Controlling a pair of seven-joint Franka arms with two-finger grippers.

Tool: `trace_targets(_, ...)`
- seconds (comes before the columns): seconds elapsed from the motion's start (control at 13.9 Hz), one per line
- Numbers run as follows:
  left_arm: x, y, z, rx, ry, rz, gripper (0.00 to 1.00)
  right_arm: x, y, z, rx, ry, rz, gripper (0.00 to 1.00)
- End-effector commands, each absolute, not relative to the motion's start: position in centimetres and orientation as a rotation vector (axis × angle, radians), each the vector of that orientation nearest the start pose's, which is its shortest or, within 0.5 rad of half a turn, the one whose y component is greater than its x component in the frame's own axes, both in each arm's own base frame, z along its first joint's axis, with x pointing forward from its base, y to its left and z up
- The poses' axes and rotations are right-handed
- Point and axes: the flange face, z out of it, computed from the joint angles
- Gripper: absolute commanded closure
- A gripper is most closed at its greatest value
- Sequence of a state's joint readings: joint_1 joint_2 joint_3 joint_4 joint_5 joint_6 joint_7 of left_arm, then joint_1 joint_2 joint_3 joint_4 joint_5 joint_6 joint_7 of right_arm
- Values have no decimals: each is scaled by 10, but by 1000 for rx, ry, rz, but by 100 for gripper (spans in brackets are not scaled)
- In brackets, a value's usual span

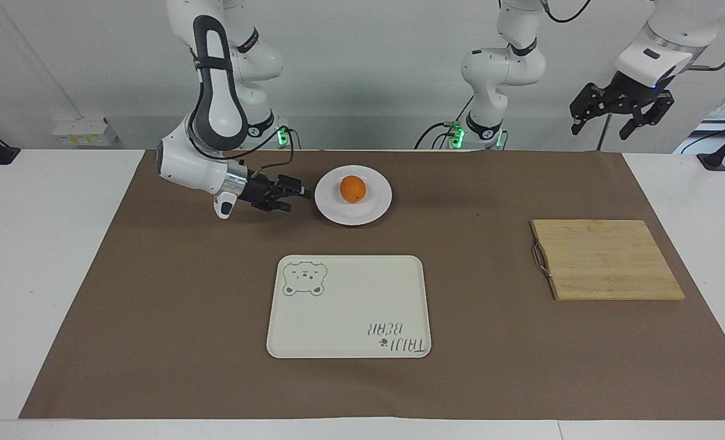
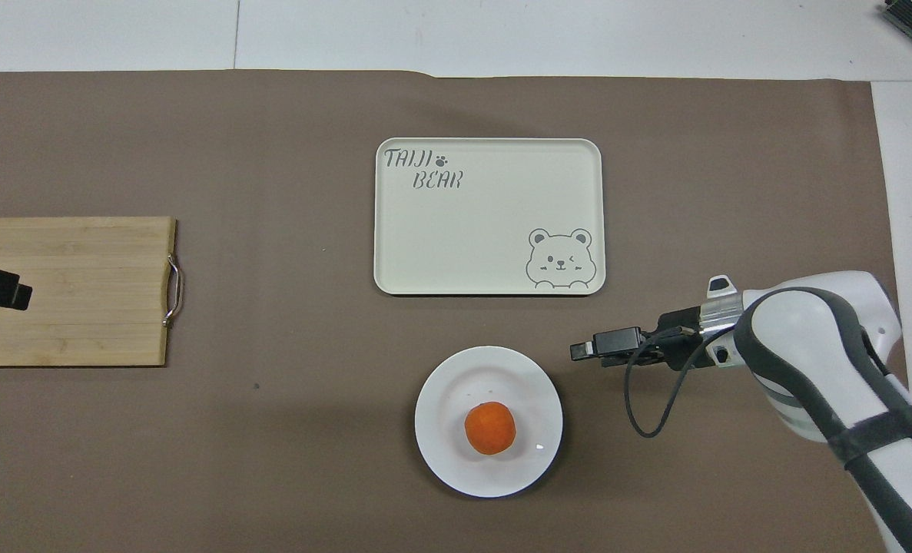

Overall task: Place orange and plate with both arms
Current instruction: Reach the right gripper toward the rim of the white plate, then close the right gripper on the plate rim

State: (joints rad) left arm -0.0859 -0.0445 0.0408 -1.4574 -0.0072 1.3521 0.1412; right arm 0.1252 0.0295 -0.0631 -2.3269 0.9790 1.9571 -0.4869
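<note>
The orange (image 1: pixel 352 189) sits on the white plate (image 1: pixel 375 209), close to the robots at the middle of the brown mat; both also show in the overhead view, the orange (image 2: pixel 490 428) on the plate (image 2: pixel 449 461). My right gripper (image 1: pixel 298 197) is low over the mat, lying sideways, open and empty. It stands just short of the plate's rim on the right arm's side and points at it. It also shows in the overhead view (image 2: pixel 578 352). My left gripper (image 1: pixel 603 129) hangs open and empty, high over the left arm's end of the table.
A cream tray with a bear drawing (image 1: pixel 350 293) lies farther from the robots than the plate. A bamboo cutting board (image 1: pixel 603 260) with a metal handle lies toward the left arm's end. The brown mat (image 1: pixel 154 305) covers the table's middle.
</note>
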Motion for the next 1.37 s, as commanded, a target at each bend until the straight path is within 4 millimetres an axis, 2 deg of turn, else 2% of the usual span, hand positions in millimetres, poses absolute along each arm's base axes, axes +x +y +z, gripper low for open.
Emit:
trace_targets(0.0, 510, -20, 686, -3128, 265, 75, 0, 463, 101, 304, -2274, 19, 182, 0)
trace_targets(0.29, 510, -20, 686, -3128, 265, 75, 0, 444, 116, 283, -2254, 4, 184, 0)
trace_targets(0.43, 510, -20, 686, -3128, 265, 75, 0, 433, 117, 271, -2247, 42, 198, 0)
trace_targets(0.57, 510, -20, 686, -3128, 265, 75, 0, 426, 118, 267, -2242, 46, 210, 0)
trace_targets(0.72, 510, -20, 686, -3128, 265, 75, 0, 417, 132, 261, -2252, 39, 223, 0)
trace_targets(1.15, 510, -20, 686, -3128, 265, 75, 0, 402, 131, 257, -2249, 49, 250, 0)
trace_targets(1.22, 510, -20, 686, -3128, 265, 75, 0, 402, 131, 257, -2249, 56, 253, 8)
trace_targets(1.29, 510, -20, 686, -3128, 265, 75, 0, 402, 132, 258, -2248, 63, 259, 20)
